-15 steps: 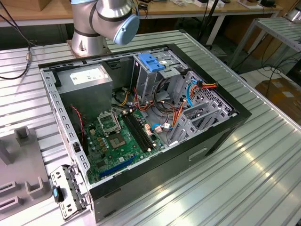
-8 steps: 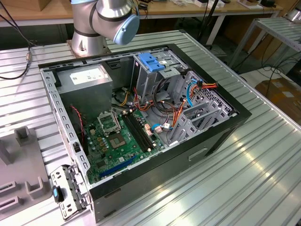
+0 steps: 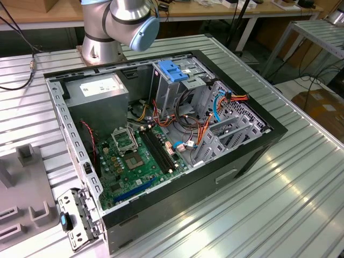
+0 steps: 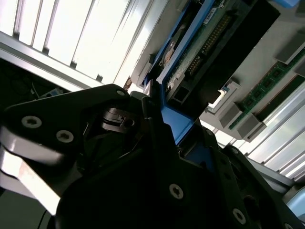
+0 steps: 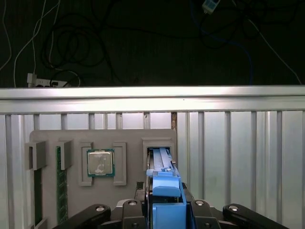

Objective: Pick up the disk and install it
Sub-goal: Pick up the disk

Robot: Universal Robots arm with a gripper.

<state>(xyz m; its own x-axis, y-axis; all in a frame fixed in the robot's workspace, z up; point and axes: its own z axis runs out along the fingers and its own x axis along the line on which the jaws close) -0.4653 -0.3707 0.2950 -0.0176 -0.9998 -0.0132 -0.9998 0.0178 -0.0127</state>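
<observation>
End effector (image 5: 166,214) grips disk (image 5: 164,181) at grey holder (image 5: 128,138).

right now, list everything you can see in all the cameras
table: 1, silver, ribbed, bearing everything
computer case: 1, black, open, on the table
motherboard: 1, green, inside the case
latch: 1, light blue, on the drive cage
tray: 1, grey, on the table
disk: 1, dark with blue rails, standing in a tray slot
processor chip: 1, silver, in a tray recess
memory sticks: 2, green, in tray slots
arm: 1, grey, beyond the case
gripper: 1, black, shut on the disk
</observation>
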